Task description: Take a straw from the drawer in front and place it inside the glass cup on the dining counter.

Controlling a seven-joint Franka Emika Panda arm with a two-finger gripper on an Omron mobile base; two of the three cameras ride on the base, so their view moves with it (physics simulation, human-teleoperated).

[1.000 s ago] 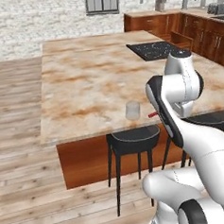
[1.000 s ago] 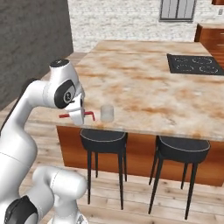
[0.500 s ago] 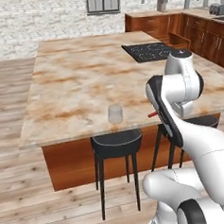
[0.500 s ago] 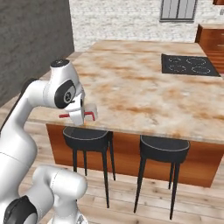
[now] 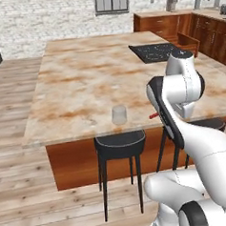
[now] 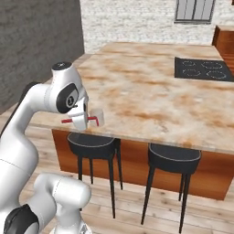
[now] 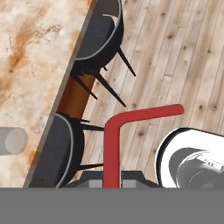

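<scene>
While the arm is hanging before the bench in the left base view, one glass cup is standing near its edge. Seen from the right, the pincer is carrying one red straw crosswise. Through the hand view, the straw, probably light and slippery, is sitting clamped near its middle between closed jaws, two stools showing below.
</scene>
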